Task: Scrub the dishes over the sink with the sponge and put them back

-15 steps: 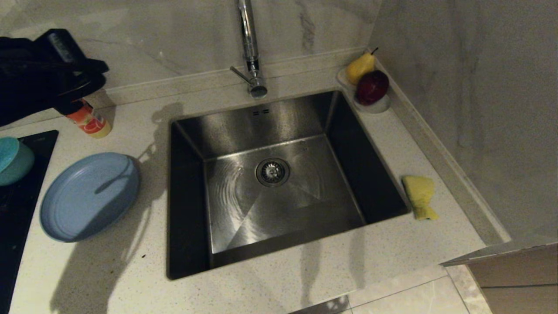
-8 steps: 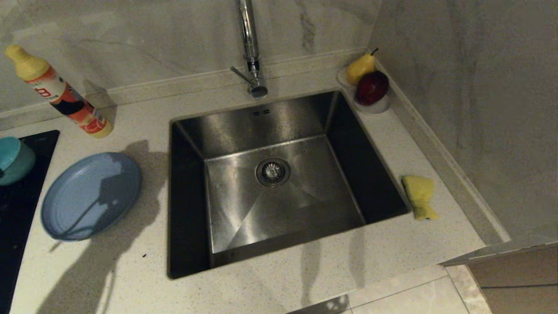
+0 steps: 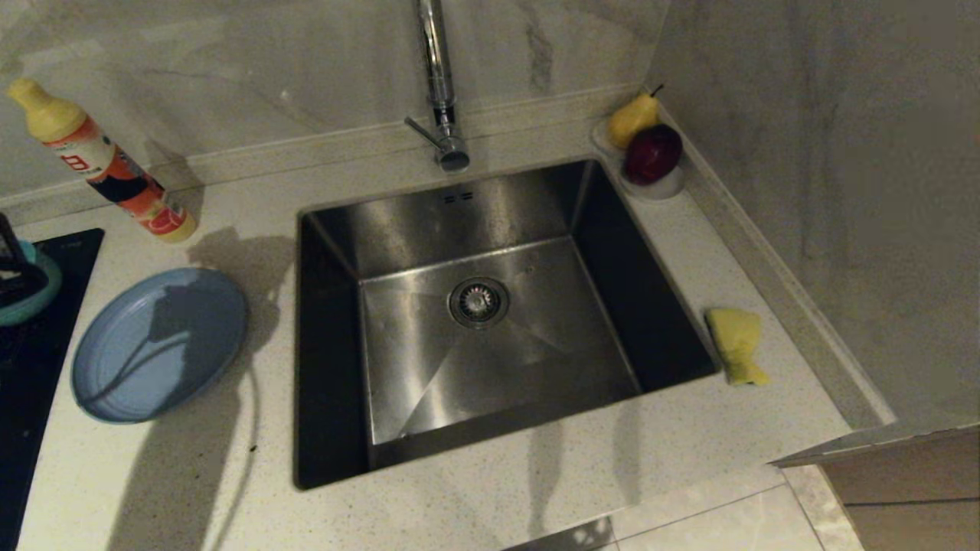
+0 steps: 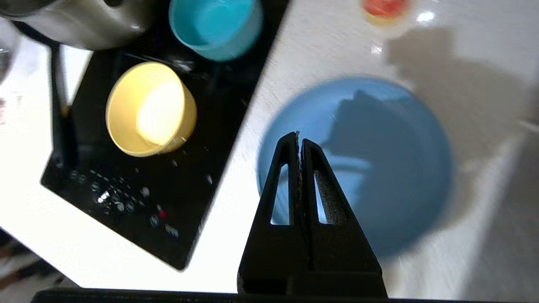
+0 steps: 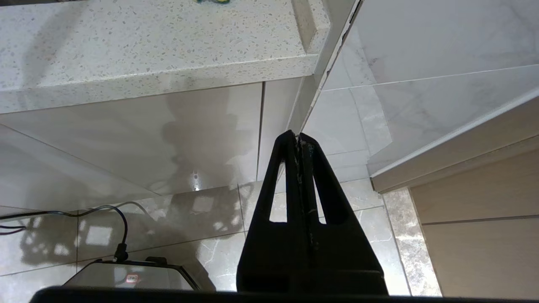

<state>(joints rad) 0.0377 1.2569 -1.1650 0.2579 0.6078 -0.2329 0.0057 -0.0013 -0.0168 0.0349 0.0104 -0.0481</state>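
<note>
My left pincer (image 4: 299,141) is pressed together with nothing between its fingers, hanging above the blue plate (image 4: 379,168), near the plate's rim on the cooktop side. The plate (image 3: 157,344) lies flat on the pale speckled desk (image 3: 536,490), to the left of the sink (image 3: 475,321), and the shadow of my arm falls across it. Just beside the plate sits the black cooktop (image 4: 139,198), and on it stand the pale-yellow bowl (image 4: 149,109) and, farther back, the teal bowl (image 4: 217,25), both upright and apart from each other. A steel pot (image 4: 80,19) stands next to the teal bowl. In the head view only a dark sliver of my left arm shows at the left edge, over the teal bowl (image 3: 34,295).

Behind the plate an orange-labelled bottle (image 3: 99,164) with a yellow cap stands by the wall. The sink basin holds only its round drain (image 3: 478,301), with the chrome tap (image 3: 440,92) behind it. The sponge (image 3: 736,344) lies on the desk just right of the sink. In the back right corner a small white dish (image 3: 658,187) carries a yellow pear (image 3: 632,119) and a dark red fruit (image 3: 653,151).

My right pincer (image 5: 299,141) is also closed and empty, out past the desk's edge, pointing at the tiled floor (image 5: 210,219).
</note>
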